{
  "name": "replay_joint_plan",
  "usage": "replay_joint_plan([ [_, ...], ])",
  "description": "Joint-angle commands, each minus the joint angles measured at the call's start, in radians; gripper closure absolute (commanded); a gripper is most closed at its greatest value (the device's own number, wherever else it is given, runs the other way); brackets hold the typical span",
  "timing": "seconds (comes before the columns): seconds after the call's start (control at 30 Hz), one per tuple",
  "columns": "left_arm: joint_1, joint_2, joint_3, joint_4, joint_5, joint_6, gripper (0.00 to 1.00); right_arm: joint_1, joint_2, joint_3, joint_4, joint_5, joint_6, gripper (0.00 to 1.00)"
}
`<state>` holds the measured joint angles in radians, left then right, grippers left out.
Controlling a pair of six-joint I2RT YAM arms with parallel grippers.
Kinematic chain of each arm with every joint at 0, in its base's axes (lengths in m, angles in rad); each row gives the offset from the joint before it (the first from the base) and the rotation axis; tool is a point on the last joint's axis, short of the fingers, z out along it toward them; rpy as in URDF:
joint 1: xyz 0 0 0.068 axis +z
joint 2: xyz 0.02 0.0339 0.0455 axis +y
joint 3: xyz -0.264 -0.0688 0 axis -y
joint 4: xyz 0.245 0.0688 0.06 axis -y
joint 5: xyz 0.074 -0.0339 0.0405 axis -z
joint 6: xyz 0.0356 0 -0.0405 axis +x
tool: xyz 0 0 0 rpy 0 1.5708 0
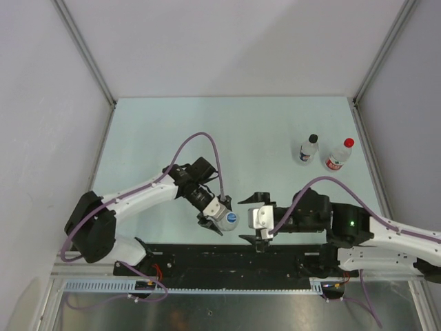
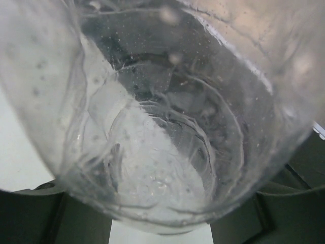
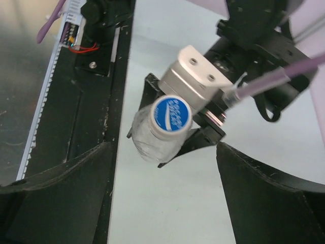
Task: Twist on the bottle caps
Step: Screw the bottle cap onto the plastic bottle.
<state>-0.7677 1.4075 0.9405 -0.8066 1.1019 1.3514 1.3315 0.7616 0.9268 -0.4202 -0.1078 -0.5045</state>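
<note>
My left gripper (image 1: 222, 219) is shut on a clear bottle (image 1: 225, 219), held on its side near the table's front edge. The bottle's body (image 2: 152, 152) fills the left wrist view between the dark fingers (image 2: 45, 213). A whitish cap with a blue logo (image 3: 171, 114) sits on the bottle's neck and faces my right gripper (image 3: 162, 203). That gripper (image 1: 253, 218) is open just right of the cap, apart from it, with nothing between its fingers (image 3: 61, 188). At the back right stand a black-capped bottle (image 1: 309, 149) and a red-capped bottle (image 1: 339, 155) with a red-and-white label.
A black base rail (image 1: 227, 258) runs along the near edge under both grippers. Metal frame posts (image 1: 365, 76) and grey walls close in the pale table (image 1: 207, 124) at the back and sides.
</note>
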Motion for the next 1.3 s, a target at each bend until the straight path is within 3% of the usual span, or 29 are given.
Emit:
replay_joint_plan([
  [0.0, -0.006, 0.037, 0.049, -0.068, 0.018, 0.073, 0.46, 0.003, 0.043, 0.050, 0.053, -0.103, -0.057, 0.14],
  [0.17, -0.011, 0.058, 0.068, -0.096, 0.015, 0.099, 0.46, 0.000, 0.063, 0.053, 0.094, -0.117, -0.056, 0.18],
  [0.6, -0.012, 0.055, 0.079, -0.129, -0.009, 0.135, 0.47, -0.011, 0.101, 0.076, 0.092, -0.117, 0.022, 0.49],
  [0.83, -0.012, 0.053, 0.100, -0.136, -0.040, 0.131, 0.47, -0.011, 0.110, 0.084, 0.076, -0.101, 0.051, 0.58],
  [1.1, -0.009, 0.005, 0.120, -0.144, -0.069, 0.145, 0.48, -0.010, 0.118, 0.085, 0.026, -0.019, 0.076, 0.59],
  [1.27, -0.002, -0.001, 0.140, -0.145, -0.059, 0.123, 0.48, -0.008, 0.121, 0.085, 0.019, 0.052, 0.105, 0.71],
])
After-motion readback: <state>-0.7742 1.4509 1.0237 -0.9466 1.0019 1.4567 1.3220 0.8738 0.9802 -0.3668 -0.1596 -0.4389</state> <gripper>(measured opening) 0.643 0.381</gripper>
